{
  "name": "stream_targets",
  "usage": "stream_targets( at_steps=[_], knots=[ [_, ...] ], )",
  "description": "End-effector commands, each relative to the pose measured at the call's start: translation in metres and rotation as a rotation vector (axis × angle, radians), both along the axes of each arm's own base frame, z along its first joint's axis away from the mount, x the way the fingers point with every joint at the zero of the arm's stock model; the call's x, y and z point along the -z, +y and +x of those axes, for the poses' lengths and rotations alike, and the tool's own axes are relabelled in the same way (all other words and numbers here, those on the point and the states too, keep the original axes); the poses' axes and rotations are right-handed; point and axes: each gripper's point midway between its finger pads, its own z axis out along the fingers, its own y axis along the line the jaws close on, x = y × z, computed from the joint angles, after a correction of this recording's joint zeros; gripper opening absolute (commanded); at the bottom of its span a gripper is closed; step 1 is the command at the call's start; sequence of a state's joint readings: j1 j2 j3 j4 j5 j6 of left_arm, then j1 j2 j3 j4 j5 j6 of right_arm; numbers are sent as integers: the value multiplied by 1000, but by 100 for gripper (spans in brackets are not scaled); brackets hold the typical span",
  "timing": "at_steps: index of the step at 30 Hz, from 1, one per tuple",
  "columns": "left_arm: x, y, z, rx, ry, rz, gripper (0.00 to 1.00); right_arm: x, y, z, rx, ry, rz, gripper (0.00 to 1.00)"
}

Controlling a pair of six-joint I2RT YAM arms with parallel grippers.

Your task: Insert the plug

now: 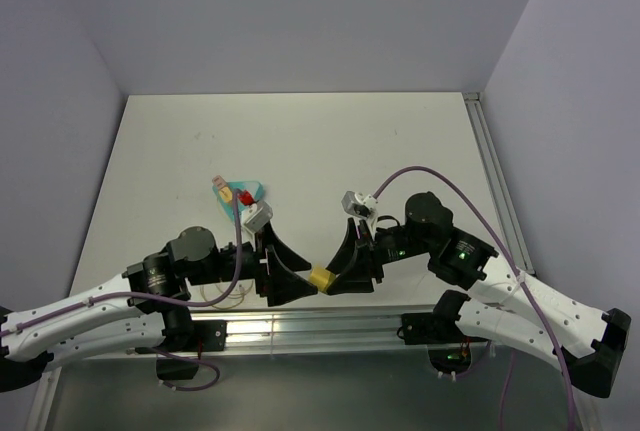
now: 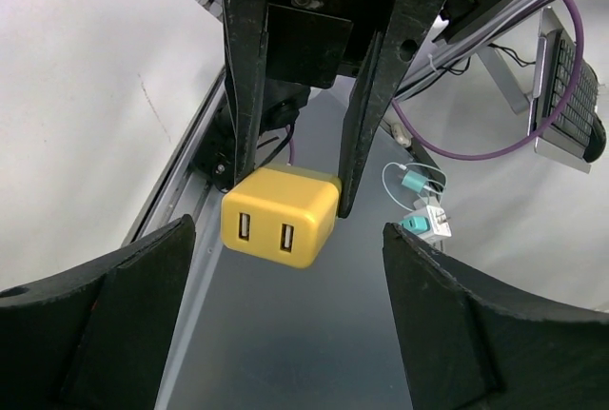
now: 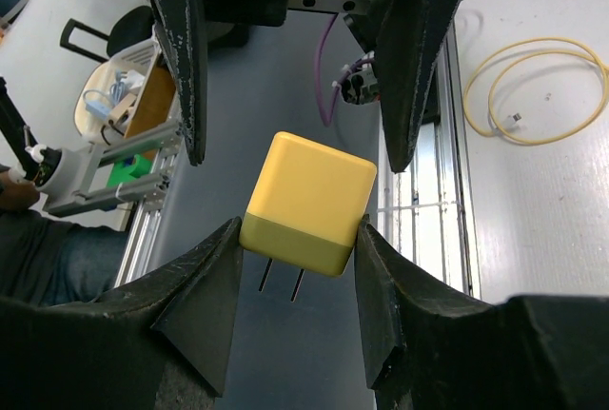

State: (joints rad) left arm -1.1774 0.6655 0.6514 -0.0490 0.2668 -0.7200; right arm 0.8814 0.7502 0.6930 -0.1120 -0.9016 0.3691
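- The right gripper (image 3: 297,263) clasps two sides of the yellow plug (image 3: 309,196), so we find no passage along those sides.
- The left gripper (image 2: 285,334) faces it with its jaws spread wide, leaving free gaps between each finger and the plug.
- The plug's face toward the left gripper is unblocked.
- A looped cable (image 3: 547,42) lies on the table near the left gripper, outside its fingers.

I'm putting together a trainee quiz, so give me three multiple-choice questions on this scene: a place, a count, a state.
1. The pale-yellow cable lies: A coiled on the table; B over an arm; C in the block.
2. Ports on the yellow charger block: A one; B two; C four.
3. The right gripper is: A open; B shut on the block; C out of view.
A, it loops loose on the table; B, two slots show on its face; B, its fingers clamp the block's sides.
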Motion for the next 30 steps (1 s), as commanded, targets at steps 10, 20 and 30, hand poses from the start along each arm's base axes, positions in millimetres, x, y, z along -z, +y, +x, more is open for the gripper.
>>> stream_targets(
  at_steps=[10,20,30],
  knots=[
    [-12,-4,-13,74,2,-76,81,-11,1,0,0,-53,47,0],
    [-11,-3,-15,81,7,-85,76,-7,5,0,-6,-41,42,0],
    [-13,-3,-20,114,5,-106,60,-9,10,2,-6,-39,46,0]
  ],
)
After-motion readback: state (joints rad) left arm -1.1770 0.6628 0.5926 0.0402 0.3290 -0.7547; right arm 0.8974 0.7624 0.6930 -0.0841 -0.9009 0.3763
